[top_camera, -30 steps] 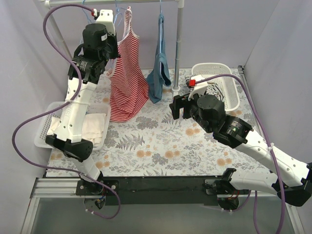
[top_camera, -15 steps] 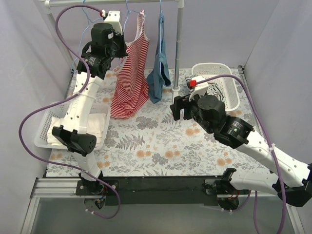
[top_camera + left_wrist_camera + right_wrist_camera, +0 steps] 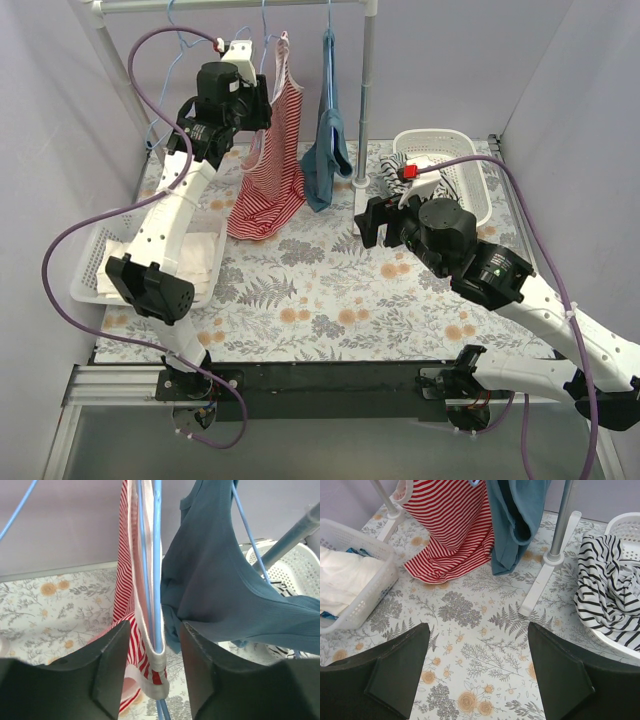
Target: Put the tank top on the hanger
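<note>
No readable brand or text anywhere. There is a red tag [image 3: 405, 172] on the right wrist and another on the left wrist at the top of the frame; any print on them is too small to read.

The tank top [image 3: 275, 150] hangs in the upper-left-centre of the top view, from just under the rail [image 3: 230, 5]. Its bottom hem pools on the floral table [image 3: 320, 290]. The hanger [image 3: 157, 580] runs as a light-blue wire straight down the middle of the left wrist view, inside the top's white trim.

The left gripper [image 3: 154, 645] is raised at the rail. Its fingers [image 3: 115, 650] are partly spread with the wire and trim in the gap, and neither pad is visibly pressed on them.

The teal garment [image 3: 328, 150] hangs just beside the tank top, toward frame right. In the wrist view its edge meets the wire. The pole [image 3: 366, 100] stands just right of it.

The right gripper [image 3: 479, 650] is high over the centre-right of the table. Its fingers are wide apart and hold nothing.

Edges and room:
- Grey walls close off the left, right and back.
- The left basket [image 3: 85, 270] with white cloth sits against the left edge of the frame.
- The right basket [image 3: 470, 180] is at upper right, with the black-and-white striped garment [image 3: 610, 595] draped over its rim.
- The widest open stretch is the floral table at frame centre, between the two baskets.
- The tight spot is the top centre, where the garments, pole and left gripper crowd together.
</note>
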{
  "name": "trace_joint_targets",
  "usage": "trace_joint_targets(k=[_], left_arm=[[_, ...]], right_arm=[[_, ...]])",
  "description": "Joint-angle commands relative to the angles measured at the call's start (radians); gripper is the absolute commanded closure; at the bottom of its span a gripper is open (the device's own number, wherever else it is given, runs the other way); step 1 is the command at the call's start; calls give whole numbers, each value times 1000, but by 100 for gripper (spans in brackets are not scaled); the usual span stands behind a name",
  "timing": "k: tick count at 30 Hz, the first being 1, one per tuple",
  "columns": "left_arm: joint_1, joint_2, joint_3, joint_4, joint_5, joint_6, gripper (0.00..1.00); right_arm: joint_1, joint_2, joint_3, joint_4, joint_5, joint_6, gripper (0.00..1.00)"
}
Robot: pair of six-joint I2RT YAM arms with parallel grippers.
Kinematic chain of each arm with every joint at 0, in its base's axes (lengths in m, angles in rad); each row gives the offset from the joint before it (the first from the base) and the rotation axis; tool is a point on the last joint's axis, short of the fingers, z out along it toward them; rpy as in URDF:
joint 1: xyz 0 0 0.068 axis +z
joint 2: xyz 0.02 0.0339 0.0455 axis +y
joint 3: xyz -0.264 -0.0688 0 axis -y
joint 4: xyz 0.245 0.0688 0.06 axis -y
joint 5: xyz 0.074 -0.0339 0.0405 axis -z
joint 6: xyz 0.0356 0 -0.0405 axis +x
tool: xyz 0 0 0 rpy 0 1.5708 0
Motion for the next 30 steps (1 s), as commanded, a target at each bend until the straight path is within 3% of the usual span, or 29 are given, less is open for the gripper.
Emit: trace_joint_targets(k=[1, 7, 12, 17, 21, 30], left_arm=[[8, -138, 7, 28, 24, 1, 51], [8, -231, -60, 10, 117, -27, 23], [6, -396, -210, 20, 200, -66, 7], [-4, -526, -354, 2, 382, -96, 4], [-36, -665, -535, 14, 450, -149, 4], [-363, -814, -998, 129, 249, -324, 2]], right_arm=[[-2, -20, -14, 14, 7, 21, 13], [-2, -20, -31, 17, 12, 27, 13], [-2, -29, -76, 25, 24, 35, 12], [-2, -47, -139, 43, 41, 56, 12], [-2, -72, -204, 49, 78, 88, 10], [-2, -153, -397, 88, 136, 186, 8]])
